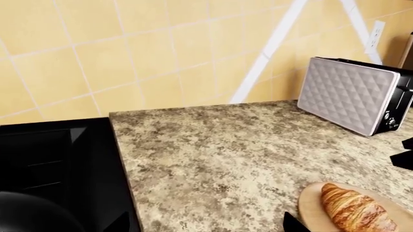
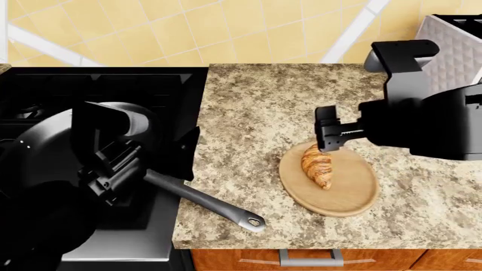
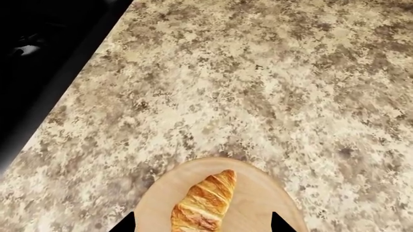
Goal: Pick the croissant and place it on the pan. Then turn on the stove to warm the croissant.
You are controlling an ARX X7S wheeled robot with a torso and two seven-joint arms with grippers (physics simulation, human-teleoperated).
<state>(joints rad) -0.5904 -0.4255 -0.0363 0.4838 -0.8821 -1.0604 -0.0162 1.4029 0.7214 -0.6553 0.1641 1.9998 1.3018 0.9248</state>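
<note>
Now, step: reach for the pick; nothing is lifted yet.
Croissant: lies on the round wooden plate on the surface, right of the stove.
Long axis: runs near-to-far, tilted slightly, with one tip toward the back wall.
Right end effector: hangs just over the croissant's far end; in the right wrist view its two fingertips stand wide apart, one either side of the pastry, holding nothing.
Key relation: the croissant sits directly below and between those fingers, and their gap crosses its long axis, so by my judgement a straight descent should do.
Nearer arm: the right, clearly.
Left end effector: above the pan on the stove; probably open, but dark on dark, I cannot tell.
Pan: sits on the near-left burner, its handle pointing right and near, over the surface edge.
Toaster: far right, well apart.
</note>
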